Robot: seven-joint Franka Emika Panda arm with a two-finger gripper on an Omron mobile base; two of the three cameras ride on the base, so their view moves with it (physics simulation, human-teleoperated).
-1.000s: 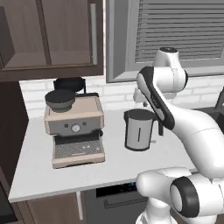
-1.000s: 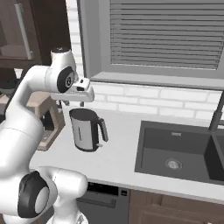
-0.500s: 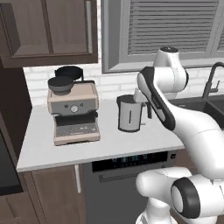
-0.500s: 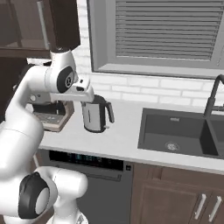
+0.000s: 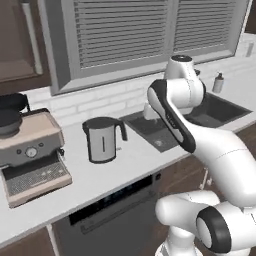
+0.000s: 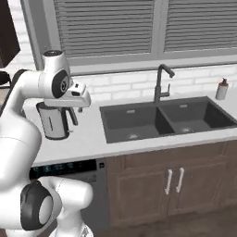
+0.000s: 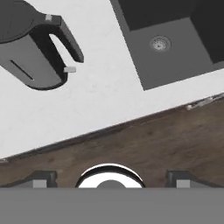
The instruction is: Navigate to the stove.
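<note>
We are mid-drive past the grey steel kettle (image 5: 102, 139); gripper (image 7: 109, 179) spread, empty; stove unsighted, sink (image 6: 162, 121) at two o'clock.

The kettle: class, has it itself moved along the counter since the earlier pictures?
No. The kettle stands just right of the coffee machine as before; the whole picture shifted, so the base drove, bringing the sink into view.
</note>
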